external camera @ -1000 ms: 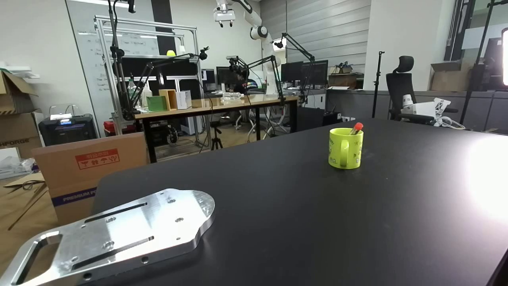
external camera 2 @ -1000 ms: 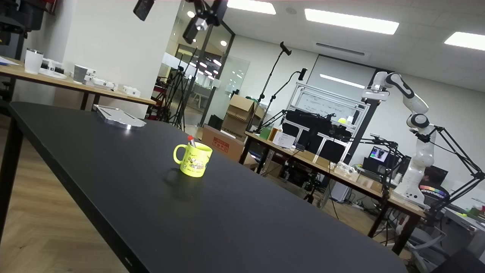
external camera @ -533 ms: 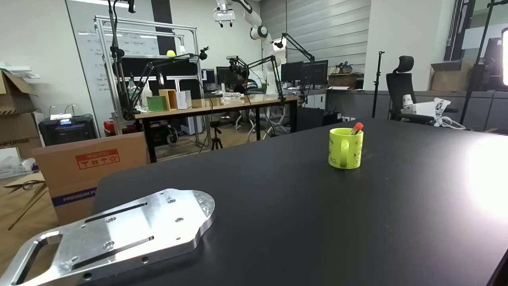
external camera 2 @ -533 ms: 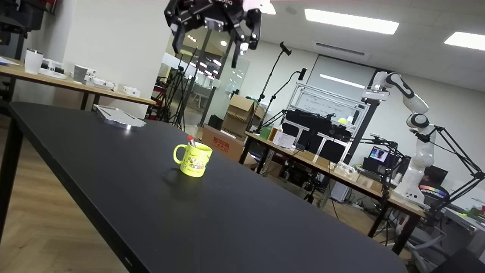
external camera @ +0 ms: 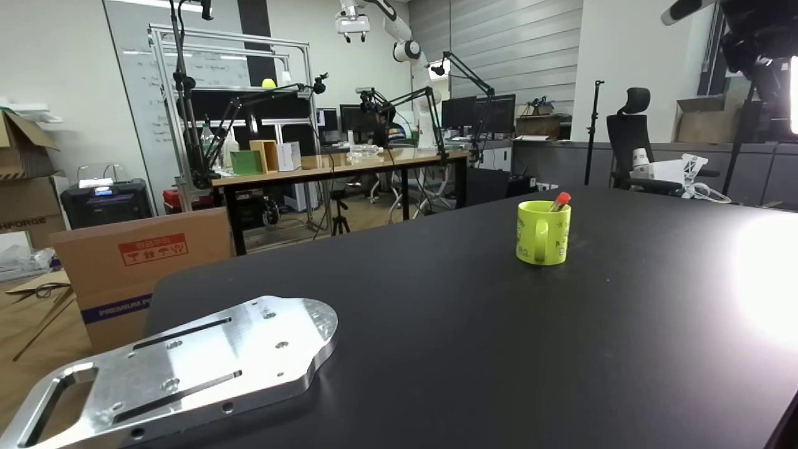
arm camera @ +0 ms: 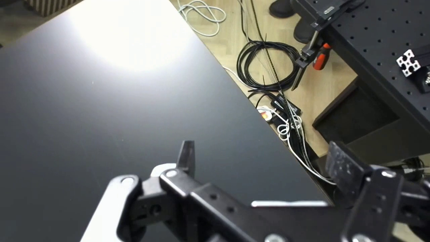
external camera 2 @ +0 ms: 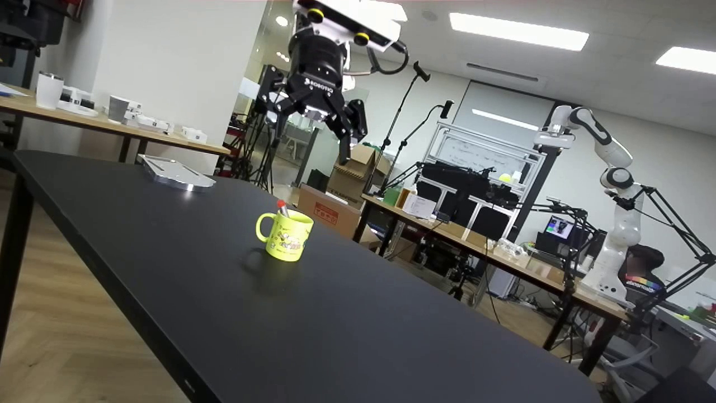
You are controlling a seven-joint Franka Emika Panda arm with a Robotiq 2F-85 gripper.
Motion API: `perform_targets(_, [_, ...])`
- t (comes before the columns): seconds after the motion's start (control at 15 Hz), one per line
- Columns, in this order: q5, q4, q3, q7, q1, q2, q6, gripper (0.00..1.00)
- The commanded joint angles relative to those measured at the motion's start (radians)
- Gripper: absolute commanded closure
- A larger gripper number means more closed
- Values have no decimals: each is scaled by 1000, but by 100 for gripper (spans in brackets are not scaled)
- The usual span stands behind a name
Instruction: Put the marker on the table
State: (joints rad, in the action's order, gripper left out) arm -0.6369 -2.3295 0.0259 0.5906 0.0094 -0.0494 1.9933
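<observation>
The marker stands tilted inside the yellow-green cup, with its red end above the rim in both exterior views [external camera: 562, 199] [external camera 2: 282, 208]; its lower part is hidden in the cup. The yellow-green cup [external camera: 527, 234] also shows in an exterior view [external camera 2: 289, 238], upright on the black table [external camera: 436, 337] [external camera 2: 347, 324]. My gripper [external camera 2: 309, 148] is open and empty, fingers pointing down, well above the table and apart from the cup. Part of it shows blurred at the upper right of an exterior view [external camera: 764, 75]. In the wrist view the open gripper [arm camera: 262, 151] has bare table [arm camera: 84, 117] below; marker and cup are out of view there.
A silver metal tray [external camera: 206, 355] [external camera 2: 176, 174] lies at one end of the table. In the wrist view, cables [arm camera: 268, 67] lie on the floor past the table edge, and a black perforated bench [arm camera: 386, 37] stands beyond. A wooden workbench [external camera: 374, 163] stands in the background.
My gripper has come down from the top edge of an exterior view toward the table, staying open, and now shows at the upper right elsewhere. The cup and marker have not moved.
</observation>
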Motion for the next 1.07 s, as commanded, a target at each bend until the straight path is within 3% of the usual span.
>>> perform_targets(0.0, [-26,10,-24,9,0,-25,7,0])
perform_targets(0.73, [-54,39,-42,35,13,-71,14,0])
perform_targets(1.0, [-140,52,-57,-46,30,-71,83,0])
